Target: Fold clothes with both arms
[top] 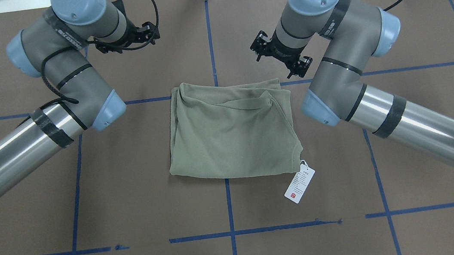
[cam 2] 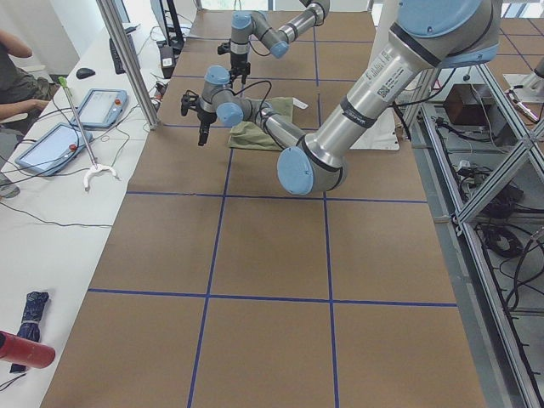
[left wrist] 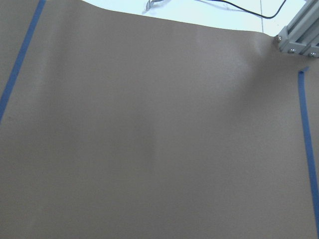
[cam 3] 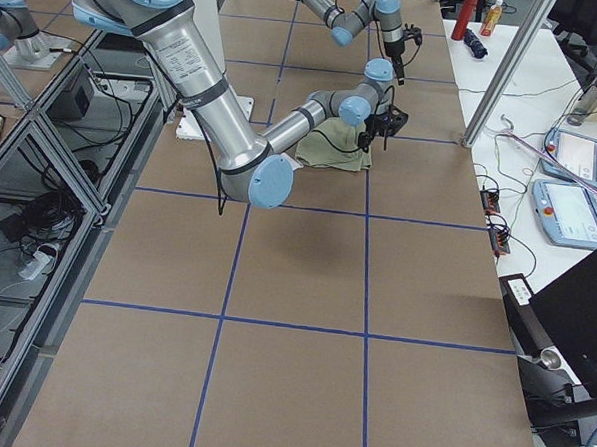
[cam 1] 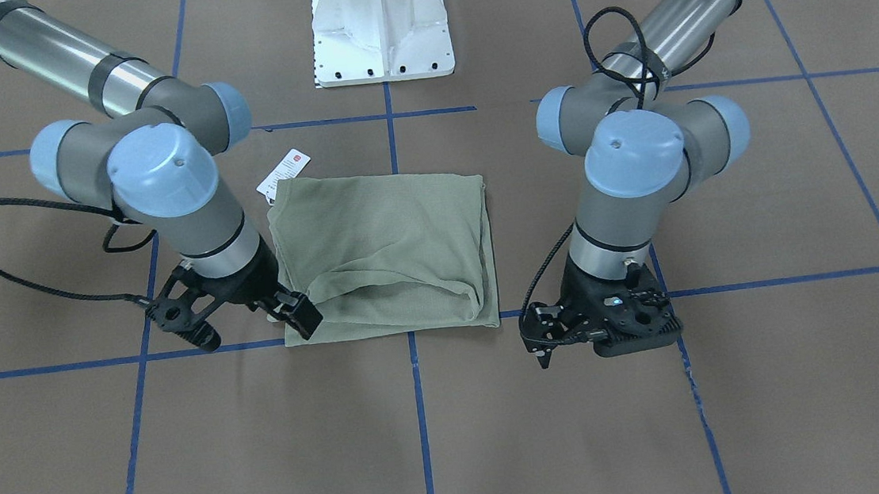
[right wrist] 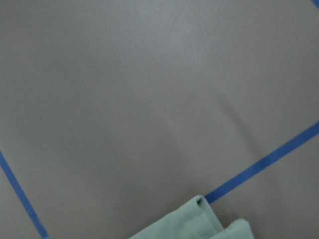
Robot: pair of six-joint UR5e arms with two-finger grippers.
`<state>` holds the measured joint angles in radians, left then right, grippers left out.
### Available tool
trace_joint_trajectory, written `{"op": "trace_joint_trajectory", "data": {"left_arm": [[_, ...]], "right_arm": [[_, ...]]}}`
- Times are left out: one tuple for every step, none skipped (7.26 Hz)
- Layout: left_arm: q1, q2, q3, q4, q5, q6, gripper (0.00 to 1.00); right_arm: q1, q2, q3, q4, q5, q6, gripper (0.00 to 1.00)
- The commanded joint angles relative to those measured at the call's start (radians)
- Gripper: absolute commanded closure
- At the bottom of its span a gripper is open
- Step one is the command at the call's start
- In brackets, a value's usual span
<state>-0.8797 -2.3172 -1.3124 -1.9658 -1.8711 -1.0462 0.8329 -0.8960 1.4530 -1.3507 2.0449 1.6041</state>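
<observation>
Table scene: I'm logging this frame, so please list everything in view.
shirt: one, sage green, folded, table centre
paper tag: one, white, by the shirt's near right corner
table: one, brown, blue tape grid
pedestal base: one, white, robot's edge
tablets: two, grey, side bench
left arm, right arm: two, silver-grey, flanking the shirt
left hand: one, black, open, over bare table
right hand: one, black, open, by the shirt's far right corner

The left arm (cam 1: pixel 674 15), at the frame's upper right, and the right arm (cam 1: pixel 49 54), at the upper left, look alike. Each has polished silver tubes ringed with black bands, matte grey joint housings, and round light-blue caps with one small dark hole. A black braided cable loops beside each arm. The left gripper (cam 1: pixel 595 341) and right gripper (cam 1: pixel 255 327) are black, open-framed linkages.
</observation>
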Motion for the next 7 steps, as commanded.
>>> {"op": "trace_joint_trajectory", "data": {"left_arm": [[-0.146, 0.158, -0.130, -0.001, -0.103, 0.261, 0.00], [-0.232, 0.229, -0.193, 0.010, -0.146, 0.375, 0.00], [-0.284, 0.322, -0.252, 0.011, -0.164, 0.464, 0.00], [-0.333, 0.399, -0.275, 0.013, -0.169, 0.585, 0.00], [-0.385, 0.483, -0.295, 0.021, -0.192, 0.736, 0.00], [-0.456, 0.552, -0.297, 0.034, -0.201, 0.902, 0.00], [-0.544, 0.609, -0.295, 0.060, -0.221, 1.066, 0.00]], "right_arm": [[0.154, -0.111, 0.045, -0.004, 0.075, -0.303, 0.00], [0.260, -0.179, 0.052, -0.007, 0.146, -0.482, 0.00], [0.353, -0.254, 0.055, -0.017, 0.188, -0.701, 0.00], [0.418, -0.349, 0.081, -0.040, 0.190, -0.918, 0.00], [0.484, -0.429, 0.089, -0.065, 0.190, -1.129, 0.00], [0.542, -0.505, 0.086, -0.070, 0.198, -1.331, 0.00], [0.611, -0.562, 0.090, -0.070, 0.249, -1.468, 0.00]]}}
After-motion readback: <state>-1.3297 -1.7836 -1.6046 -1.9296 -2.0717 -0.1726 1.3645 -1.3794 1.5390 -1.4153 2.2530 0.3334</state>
